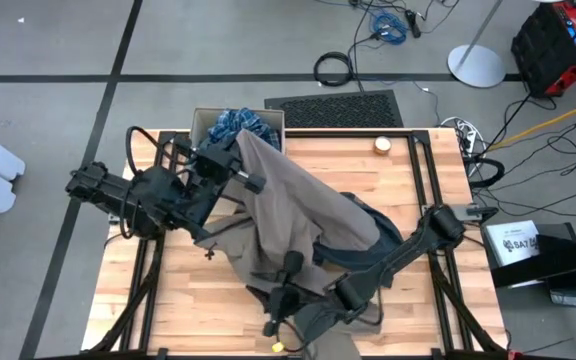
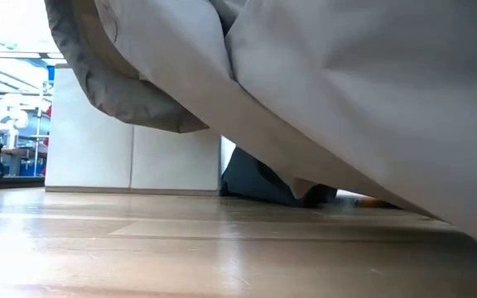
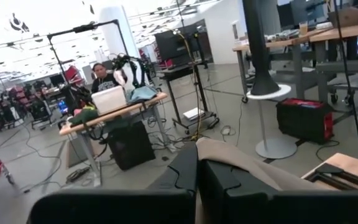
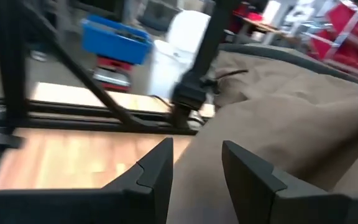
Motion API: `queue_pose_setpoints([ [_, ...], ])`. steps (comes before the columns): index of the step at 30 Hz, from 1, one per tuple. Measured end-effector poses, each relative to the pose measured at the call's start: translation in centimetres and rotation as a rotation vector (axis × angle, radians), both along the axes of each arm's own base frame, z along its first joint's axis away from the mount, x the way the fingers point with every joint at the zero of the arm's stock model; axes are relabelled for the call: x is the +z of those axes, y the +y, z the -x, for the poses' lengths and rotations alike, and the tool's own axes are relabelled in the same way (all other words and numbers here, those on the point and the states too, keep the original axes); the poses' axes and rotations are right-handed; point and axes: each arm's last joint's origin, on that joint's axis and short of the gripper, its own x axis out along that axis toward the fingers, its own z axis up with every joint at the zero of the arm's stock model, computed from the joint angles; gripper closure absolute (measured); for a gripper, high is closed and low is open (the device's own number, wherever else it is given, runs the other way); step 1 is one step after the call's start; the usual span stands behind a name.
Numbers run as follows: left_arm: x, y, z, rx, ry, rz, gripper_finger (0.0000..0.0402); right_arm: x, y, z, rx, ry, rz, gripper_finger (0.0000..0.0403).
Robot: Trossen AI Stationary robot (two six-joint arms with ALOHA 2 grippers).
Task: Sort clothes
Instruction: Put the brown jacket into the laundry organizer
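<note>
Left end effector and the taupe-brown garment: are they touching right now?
Touching. In the left wrist view the left end effector is shut with the taupe-brown garment pinched between its fingers; the high view shows the cloth hanging from it.

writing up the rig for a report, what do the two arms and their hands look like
Both arms are dark, near-black jointed links with chunky housings and black cables looped along them. The left arm shows a round knob-like end near its hand. The right arm runs slimmer. The right hand has two flat, angular, matte black fingers; the left hand looks the same.
</note>
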Motion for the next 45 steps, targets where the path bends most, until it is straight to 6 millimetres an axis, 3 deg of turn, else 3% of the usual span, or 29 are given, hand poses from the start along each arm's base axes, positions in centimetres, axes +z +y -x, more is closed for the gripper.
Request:
queue_pose_setpoints([
  [10,-0.1,0.0,-0.1,0.001,0.023,-0.008,0.0393,-1.9,1.9,-2.7,-0.166,0.046,0.155,0.0277],
  [15,-0.3,0.0,-0.2,0.014,0.049,-0.007,0.0393,-2.6,2.8,-2.1,-0.17,0.084,0.194,0.0277],
  [19,-0.4,-0.1,-0.2,0.013,0.062,-0.011,0.0393,-2.3,3.7,-1.9,-0.067,0.11,0.252,0.0277],
  [29,-0.4,-0.2,-0.2,0.01,0.061,-0.011,0.0393,-2.0,3.5,-2.1,-0.089,0.139,0.359,0.027],
  [33,-0.4,-0.2,-0.2,0.011,0.062,-0.01,0.0393,-2.0,3.4,-2.0,-0.129,0.156,0.397,0.0223],
  [38,-0.4,-0.2,-0.2,0.012,0.062,-0.01,0.0393,-1.8,2.8,-1.8,-0.304,0.159,0.442,0.0131],
  [42,-0.4,-0.2,-0.2,0.012,0.062,-0.009,0.0393,-1.7,2.9,-1.7,-0.346,0.1,0.362,0.0072],
  [45,-0.4,-0.2,-0.2,0.013,0.062,-0.009,0.0393,-1.5,3.6,-1.3,-0.337,0.049,0.296,0.005],
])
